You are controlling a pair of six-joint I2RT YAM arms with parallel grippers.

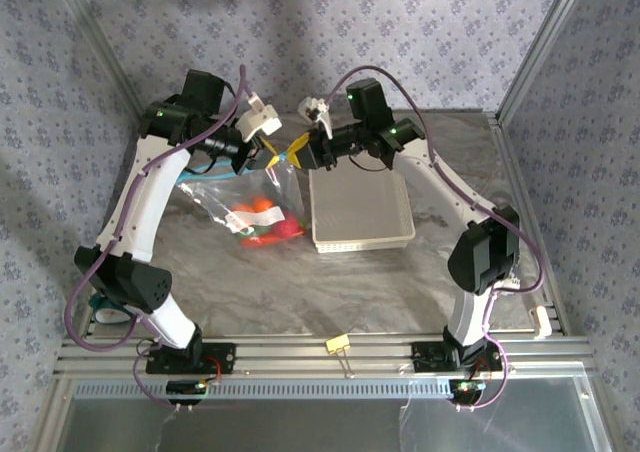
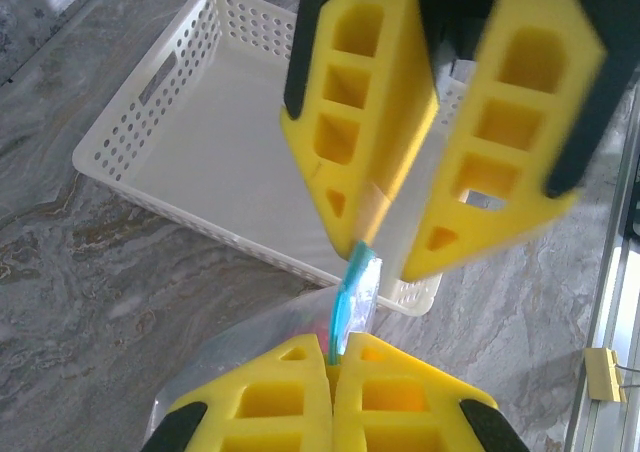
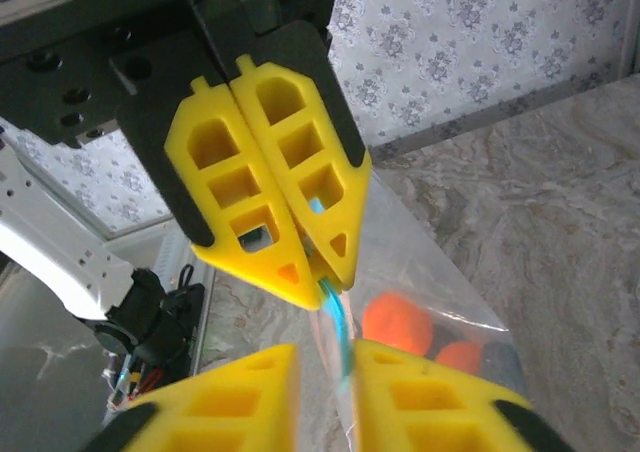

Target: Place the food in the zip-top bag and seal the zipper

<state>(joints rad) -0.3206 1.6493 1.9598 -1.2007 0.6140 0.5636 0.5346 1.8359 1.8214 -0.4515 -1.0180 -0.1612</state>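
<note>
Left gripper [image 2: 333,357] jaws pinch blue zipper [image 2: 352,292] of clear bag [image 1: 230,197]; right gripper [image 3: 325,357] jaws narrowly apart around it. Perforated basket [image 1: 360,240] beside; marbled surface [image 1: 300,282] open.

The zip-top bag [image 1: 240,197] sits left of centre over the counter [image 1: 300,282], with its mouth lifted at the back and its body sloping down toward the near side. The food [image 1: 262,222] lies inside the bag, gathered at its lower, near end. Just to the right of the bag, a basket [image 1: 360,212] rests flat on the counter. Above and behind the gap between them, the two grippers meet tip to tip along the zipper [image 2: 352,292]. The left gripper [image 2: 335,357] is on the left with the zipper pinched between its fingers. The right gripper [image 3: 325,350] is on the right, its fingers apart on either side of the zipper. A binder clip [image 1: 337,345] lies on the rail [image 1: 300,357] at the near edge, between the arm bases.
</note>
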